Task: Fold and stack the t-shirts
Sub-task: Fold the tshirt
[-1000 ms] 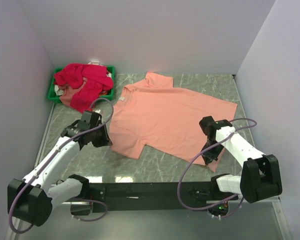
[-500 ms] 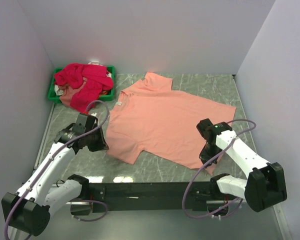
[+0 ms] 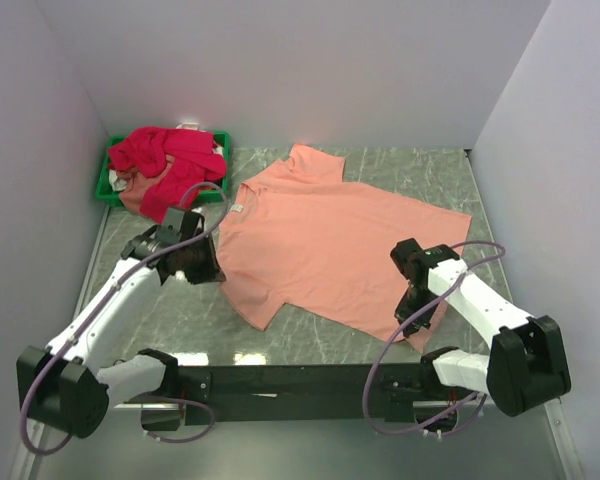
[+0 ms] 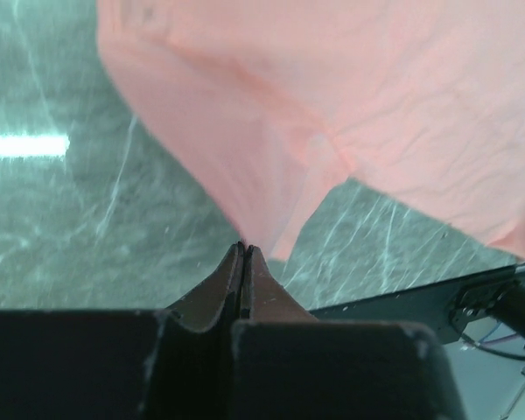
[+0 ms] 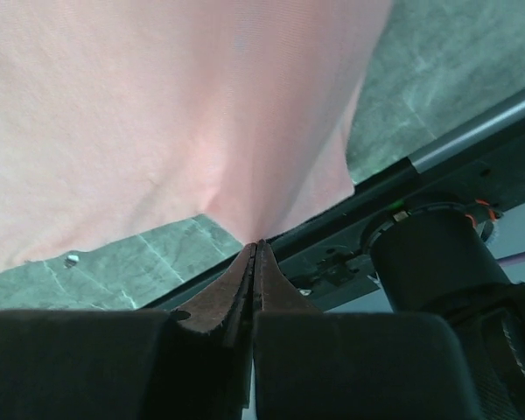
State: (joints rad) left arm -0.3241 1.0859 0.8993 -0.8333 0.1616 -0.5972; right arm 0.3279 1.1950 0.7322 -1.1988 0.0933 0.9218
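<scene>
A salmon-peach t-shirt (image 3: pixel 340 240) lies spread flat on the marble table, collar toward the far left. My left gripper (image 3: pixel 214 268) is shut on its left sleeve edge; in the left wrist view the shut tips (image 4: pixel 243 249) pinch a fold of the cloth (image 4: pixel 332 105). My right gripper (image 3: pixel 412 310) is shut on the near right hem; in the right wrist view the tips (image 5: pixel 255 245) pinch the cloth (image 5: pixel 157 105), pulled into a tented fold. Crimson-pink t-shirts (image 3: pixel 165 160) lie heaped in and over a green bin at the far left.
The green bin (image 3: pixel 104 187) stands in the far left corner against the walls. A black rail (image 3: pixel 310 380) with the arm bases runs along the near edge. White walls close in the left, far and right sides.
My left gripper swung near and left, then back away and right, still holding the sleeve. My right gripper drifted slightly left. The salmon shirt shifted left with them.
</scene>
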